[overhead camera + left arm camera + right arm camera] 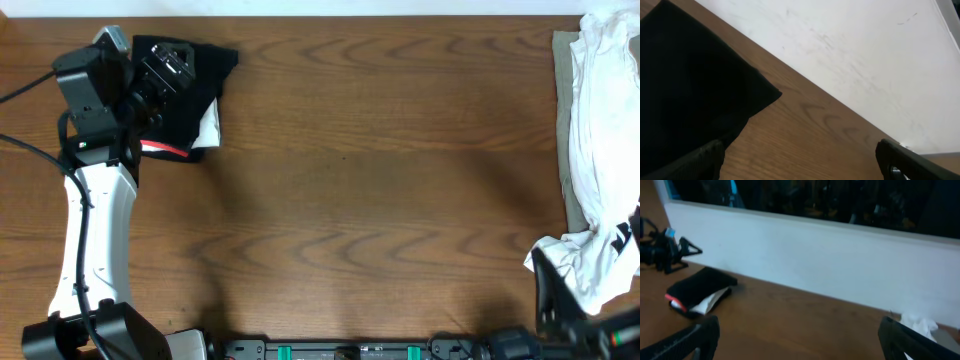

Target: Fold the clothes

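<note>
A folded black garment with a red-edged band and a white piece showing lies at the table's far left corner. My left gripper hovers over it, open. In the left wrist view the black cloth fills the left side, and bare wood lies between the spread fingers of that gripper. A heap of white and beige clothes lies along the right edge. My right gripper is raised high at the near right, open and empty. From there the black bundle shows far off to the left.
A white board runs along the table's far edge. The brown wooden table stretches between the black bundle and the heap. A tip of the white clothes pokes in beside my right finger. Arm bases stand at the near edge.
</note>
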`<state>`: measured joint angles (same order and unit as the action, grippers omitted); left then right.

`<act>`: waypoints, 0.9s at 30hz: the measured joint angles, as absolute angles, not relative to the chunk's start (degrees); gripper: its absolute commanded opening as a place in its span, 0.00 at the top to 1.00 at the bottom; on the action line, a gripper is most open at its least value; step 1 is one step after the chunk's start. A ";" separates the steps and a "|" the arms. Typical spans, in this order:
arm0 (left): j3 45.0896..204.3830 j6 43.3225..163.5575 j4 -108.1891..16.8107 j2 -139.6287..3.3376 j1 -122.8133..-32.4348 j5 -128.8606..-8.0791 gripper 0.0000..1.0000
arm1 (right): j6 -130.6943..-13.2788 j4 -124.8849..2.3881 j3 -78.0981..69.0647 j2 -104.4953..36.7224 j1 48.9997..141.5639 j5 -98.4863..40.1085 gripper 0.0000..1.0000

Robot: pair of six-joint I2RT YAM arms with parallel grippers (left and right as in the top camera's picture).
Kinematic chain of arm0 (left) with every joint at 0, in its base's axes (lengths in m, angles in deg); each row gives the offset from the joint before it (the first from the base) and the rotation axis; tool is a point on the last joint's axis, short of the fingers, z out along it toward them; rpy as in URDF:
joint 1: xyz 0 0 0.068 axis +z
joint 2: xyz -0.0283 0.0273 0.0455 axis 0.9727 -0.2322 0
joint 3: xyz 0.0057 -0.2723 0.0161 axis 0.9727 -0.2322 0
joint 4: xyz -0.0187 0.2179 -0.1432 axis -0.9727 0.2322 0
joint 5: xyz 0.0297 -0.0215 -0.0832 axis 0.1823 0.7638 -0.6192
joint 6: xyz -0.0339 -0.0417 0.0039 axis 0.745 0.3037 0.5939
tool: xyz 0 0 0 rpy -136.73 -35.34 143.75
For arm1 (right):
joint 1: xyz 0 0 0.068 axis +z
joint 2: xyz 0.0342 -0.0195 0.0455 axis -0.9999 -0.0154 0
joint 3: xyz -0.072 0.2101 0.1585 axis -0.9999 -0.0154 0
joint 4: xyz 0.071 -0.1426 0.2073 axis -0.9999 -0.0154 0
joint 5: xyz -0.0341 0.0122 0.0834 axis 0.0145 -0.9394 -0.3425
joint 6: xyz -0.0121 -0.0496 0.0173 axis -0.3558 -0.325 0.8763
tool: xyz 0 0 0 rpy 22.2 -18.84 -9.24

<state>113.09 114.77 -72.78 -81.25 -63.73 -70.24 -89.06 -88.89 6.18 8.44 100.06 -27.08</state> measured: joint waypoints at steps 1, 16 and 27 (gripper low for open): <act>113.09 114.77 -72.80 -81.25 -63.73 -70.22 0.02 | -89.08 -90.66 6.18 9.38 100.06 -27.08 0.01; 113.09 114.77 -72.78 -81.25 -63.73 -70.15 0.02 | -88.14 -85.65 -7.11 21.36 97.72 -27.12 0.01; 113.09 114.77 -72.78 -81.25 -63.73 -70.15 0.02 | -86.15 -69.41 -27.78 33.42 96.41 -27.12 0.01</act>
